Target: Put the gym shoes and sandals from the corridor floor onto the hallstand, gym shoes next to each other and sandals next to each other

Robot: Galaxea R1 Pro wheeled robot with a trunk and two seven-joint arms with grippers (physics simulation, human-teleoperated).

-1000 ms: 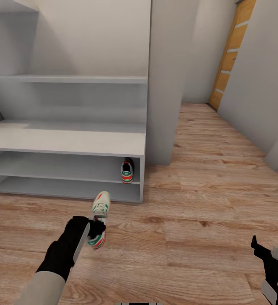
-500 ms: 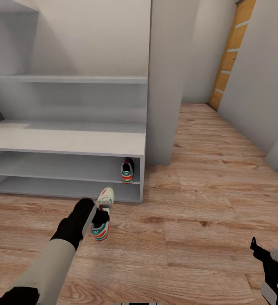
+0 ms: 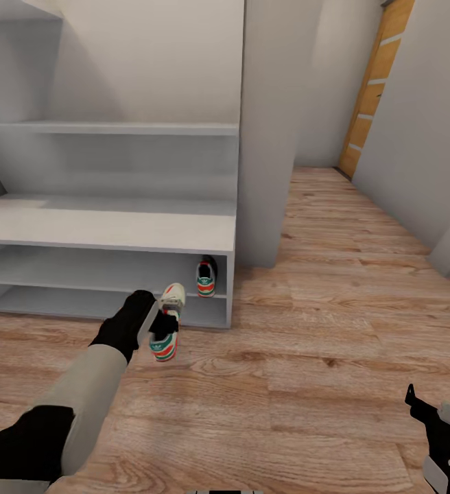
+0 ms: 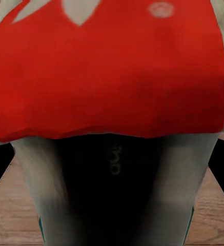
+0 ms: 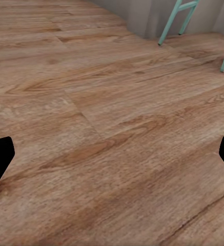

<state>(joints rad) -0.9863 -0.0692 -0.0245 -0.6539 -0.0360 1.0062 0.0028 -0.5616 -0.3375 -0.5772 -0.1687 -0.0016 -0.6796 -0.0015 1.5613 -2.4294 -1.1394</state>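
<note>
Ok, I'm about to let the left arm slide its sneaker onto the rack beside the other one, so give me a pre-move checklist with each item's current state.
1. Left gripper has the carried gym shoe: ok, clamped and lifted off the corridor floor.
2. Placed gym shoe is on the hallstand: ok, at the right end of its open shelves.
3. Free shelf space left of the placed shoe: ok, it looks bare.
4. Carried shoe high enough to clear the shelf edge: cannot tell.
5. Grip firmness: cannot tell; the left wrist view shows the red tongue close up.
6. Right gripper out of the way: ok, open, low to the right.
</note>
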